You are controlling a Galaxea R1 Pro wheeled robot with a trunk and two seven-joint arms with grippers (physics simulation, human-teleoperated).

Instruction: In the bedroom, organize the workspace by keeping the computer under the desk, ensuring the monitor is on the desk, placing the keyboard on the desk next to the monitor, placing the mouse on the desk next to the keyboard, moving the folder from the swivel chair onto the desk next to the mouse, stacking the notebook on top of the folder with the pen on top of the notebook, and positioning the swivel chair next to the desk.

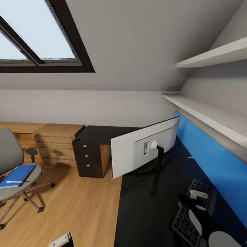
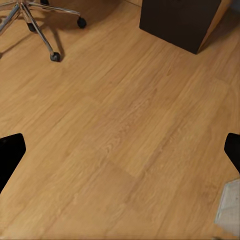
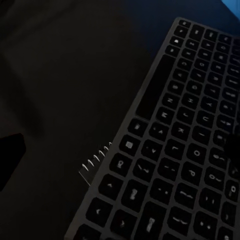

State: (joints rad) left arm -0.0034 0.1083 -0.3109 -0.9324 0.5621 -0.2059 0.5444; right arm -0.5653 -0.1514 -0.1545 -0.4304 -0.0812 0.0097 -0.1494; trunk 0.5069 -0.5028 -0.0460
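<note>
Right arm over the keyboard, sorting out the desk

The right gripper [image 1: 199,202] hovers above the keyboard [image 1: 193,212] on the black desk [image 1: 144,212], near the monitor [image 1: 144,147]; its fingers look apart, empty; the left gripper's [image 2: 120,150] fingers are spread over bare floor [image 2: 120,110]. Next, I'd guess, fetching the blue folder [image 1: 17,175] from the swivel chair [image 1: 10,164].

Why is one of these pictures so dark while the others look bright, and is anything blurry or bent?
Right wrist view: dim, since the black desk and dark keyboard reflect little light; the keys look soft. Left wrist view: evenly lit wooden floor, slightly blurred grain, soft shadows under the swivel chair. Head view: bright daylight from the skylight; wide-angle stretching tilts the monitor and shelves.
</note>
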